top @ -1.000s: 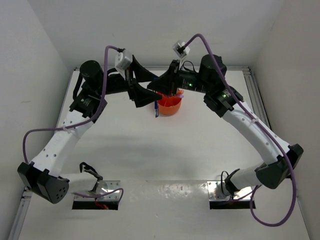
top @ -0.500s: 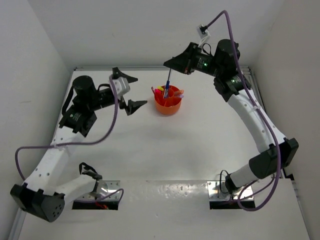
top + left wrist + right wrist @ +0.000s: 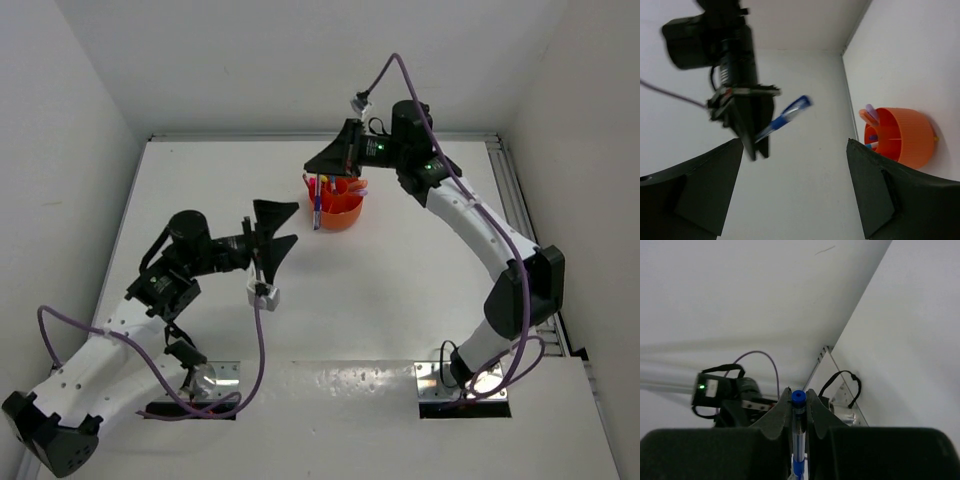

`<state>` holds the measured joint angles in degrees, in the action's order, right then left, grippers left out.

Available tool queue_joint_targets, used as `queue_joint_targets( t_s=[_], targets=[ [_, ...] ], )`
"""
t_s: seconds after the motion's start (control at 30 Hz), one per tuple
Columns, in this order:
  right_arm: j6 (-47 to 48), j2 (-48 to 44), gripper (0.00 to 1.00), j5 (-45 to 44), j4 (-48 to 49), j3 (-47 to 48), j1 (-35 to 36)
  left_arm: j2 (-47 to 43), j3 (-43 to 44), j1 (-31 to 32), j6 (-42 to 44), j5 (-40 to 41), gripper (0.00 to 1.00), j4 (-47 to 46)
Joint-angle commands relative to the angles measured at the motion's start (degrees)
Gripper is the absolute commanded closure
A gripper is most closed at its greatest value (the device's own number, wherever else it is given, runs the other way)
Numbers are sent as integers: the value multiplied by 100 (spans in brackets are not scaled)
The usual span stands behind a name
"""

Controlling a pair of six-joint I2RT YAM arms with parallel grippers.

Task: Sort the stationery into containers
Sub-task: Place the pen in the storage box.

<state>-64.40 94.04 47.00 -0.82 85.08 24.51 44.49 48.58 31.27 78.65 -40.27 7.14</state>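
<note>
The round orange tub [image 3: 342, 213] stands at the back middle of the table, with red, blue and lilac pens [image 3: 346, 186] sticking up in it. My right gripper [image 3: 322, 172] hovers over the tub's left rim, shut on a thin blue pen [image 3: 317, 205] that hangs downward. The right wrist view shows that pen [image 3: 798, 426] pinched between the fingers. My left gripper [image 3: 276, 236] is wide open and holds nothing, a short way left and nearer than the tub. In the left wrist view the pen [image 3: 785, 117] slants out of the right gripper [image 3: 751, 131], left of the tub [image 3: 903, 136].
White walls close the table on the left, back and right, and a metal rail [image 3: 508, 190] runs along the right edge. Purple cables [image 3: 262, 350] loop from both wrists. The arm bases [image 3: 195, 385] are bolted at the near edge.
My left arm drew back from the tub toward the near side, still open. The right gripper swung from above the tub to its left rim and lower, keeping the blue pen.
</note>
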Motion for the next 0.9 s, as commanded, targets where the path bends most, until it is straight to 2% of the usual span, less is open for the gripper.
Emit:
queue_joint_targets(
  t_s=[0.0,0.13,0.33,0.43,0.57,0.67,0.87],
  targets=[
    [-275,-184,100,327,495,-9,132,24,-235,300,1597,63,10,-127],
    [-292,-245,100,450,513,-123,308,191,-191,485,1697,160,16,-81],
    [-310,-246,100,485,574,-404,414,104,-463,766,1583,379,24,-915],
    [-362,-202,100,476,583,-352,423,112,-411,837,1627,371,29,-767],
    [-406,-140,100,476,618,-229,458,200,-296,907,1845,309,44,-293],
    [-380,-140,100,468,609,-211,502,297,-314,943,1856,309,51,-318],
    [-362,-158,100,424,513,-307,528,402,-296,1057,1829,292,56,-503]
  ],
)
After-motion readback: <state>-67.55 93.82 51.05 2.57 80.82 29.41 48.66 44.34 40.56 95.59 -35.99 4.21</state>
